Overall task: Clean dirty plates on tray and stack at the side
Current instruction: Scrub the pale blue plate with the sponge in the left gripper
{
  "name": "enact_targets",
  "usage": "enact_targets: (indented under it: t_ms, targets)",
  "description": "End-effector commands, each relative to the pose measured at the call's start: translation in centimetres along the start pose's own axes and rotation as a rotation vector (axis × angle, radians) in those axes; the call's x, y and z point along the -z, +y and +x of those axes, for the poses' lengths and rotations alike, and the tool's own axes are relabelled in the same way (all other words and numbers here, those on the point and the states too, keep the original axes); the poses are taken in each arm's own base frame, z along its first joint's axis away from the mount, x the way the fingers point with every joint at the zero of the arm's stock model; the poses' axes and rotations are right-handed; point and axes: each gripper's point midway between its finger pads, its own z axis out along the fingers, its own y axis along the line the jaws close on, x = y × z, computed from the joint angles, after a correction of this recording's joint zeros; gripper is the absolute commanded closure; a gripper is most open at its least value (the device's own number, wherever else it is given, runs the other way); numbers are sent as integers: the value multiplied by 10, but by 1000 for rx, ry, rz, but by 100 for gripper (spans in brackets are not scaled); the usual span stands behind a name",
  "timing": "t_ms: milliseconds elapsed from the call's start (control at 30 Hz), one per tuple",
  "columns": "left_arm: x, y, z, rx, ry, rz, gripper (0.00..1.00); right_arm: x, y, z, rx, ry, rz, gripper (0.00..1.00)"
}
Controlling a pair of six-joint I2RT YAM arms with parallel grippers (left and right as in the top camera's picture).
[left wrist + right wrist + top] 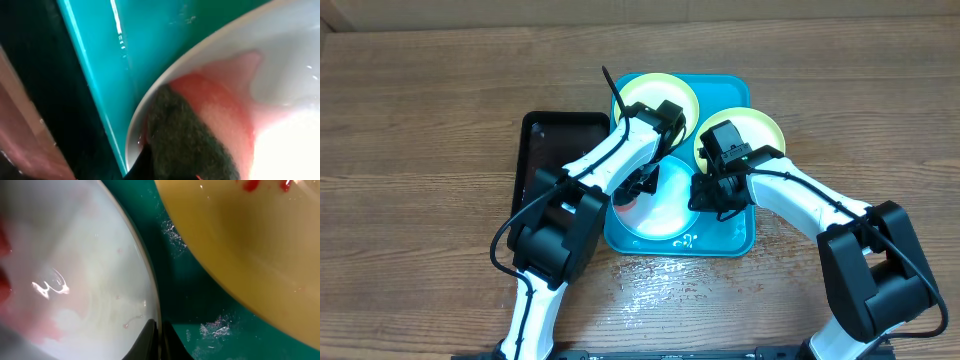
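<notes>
The turquoise tray (pixel 735 235) lies on the wooden worktop (pixel 430 90), and all three plates sit inside it. One yellow-green plate (pixel 682 94) is at the tray's far left corner and the other (pixel 762 130) is against its right rim. The teal-rimmed plate (pixel 668 212) fills the tray's near half.

The left claw (pixel 642 188) is over the left edge of the teal-rimmed plate. It seems to be pinching a dark green scouring pad (pixel 187 137), which is pressed onto a red sauce smear (pixel 220 105) just inside the rim.

The right claw (pixel 160 339) is at the same plate's right edge, its fingers pressed nearly together with the rim running between them. A smaller black tray (pixel 552 135) lies just beside the turquoise tray's left side.
</notes>
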Motion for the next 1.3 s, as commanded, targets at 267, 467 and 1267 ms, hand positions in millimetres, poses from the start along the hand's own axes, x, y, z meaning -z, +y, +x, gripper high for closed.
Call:
enact_targets:
  t_ms: [267, 467, 1267]
  targets:
    - [-4, -72, 30, -329, 150, 508, 96, -1, -23, 1, -11, -2, 90, 96]
    - [3, -82, 41, -360, 182, 560, 96, -1, -23, 0, -11, -4, 89, 96]
    - [-23, 1, 23, 25, 121, -16, 96, -1, -23, 2, -12, 2, 91, 96]
